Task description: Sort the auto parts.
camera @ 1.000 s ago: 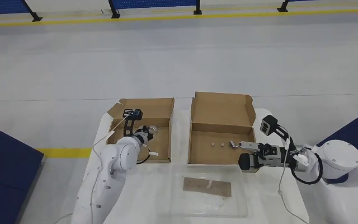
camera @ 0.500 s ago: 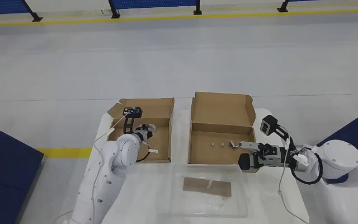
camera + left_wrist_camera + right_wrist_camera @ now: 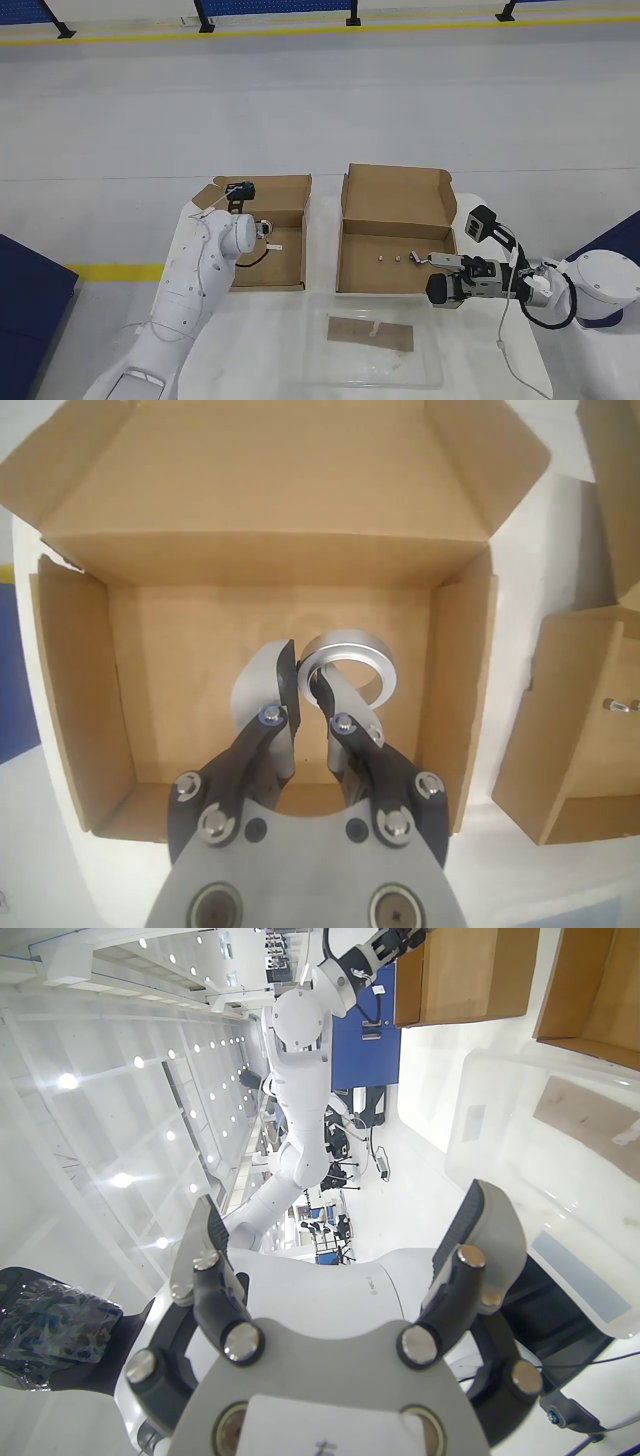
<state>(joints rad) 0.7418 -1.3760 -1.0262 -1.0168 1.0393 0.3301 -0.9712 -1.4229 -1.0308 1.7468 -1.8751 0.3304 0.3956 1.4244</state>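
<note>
A silver metal ring (image 3: 350, 646) hangs over the floor of the left cardboard box (image 3: 270, 555), tilted. My left gripper (image 3: 303, 672) is shut on the ring's rim, one finger inside the ring and one outside. From above, that gripper (image 3: 262, 228) sits over the back half of the left box (image 3: 290, 262). Three small metal parts (image 3: 392, 258) lie in the right box (image 3: 395, 278). My right gripper (image 3: 340, 1200) is open with nothing between its fingers, and it hovers by the front right corner of the right box (image 3: 432, 276).
A clear plastic bin (image 3: 375, 372) stands at the table's front middle, with a brown card piece (image 3: 370, 332) in it. Both boxes have their lids folded back. The table's edge runs close to the left of the left box.
My left arm has reached lower and its gripper has shifted a little toward the back of the left box, still holding the ring. The right arm has not moved.
</note>
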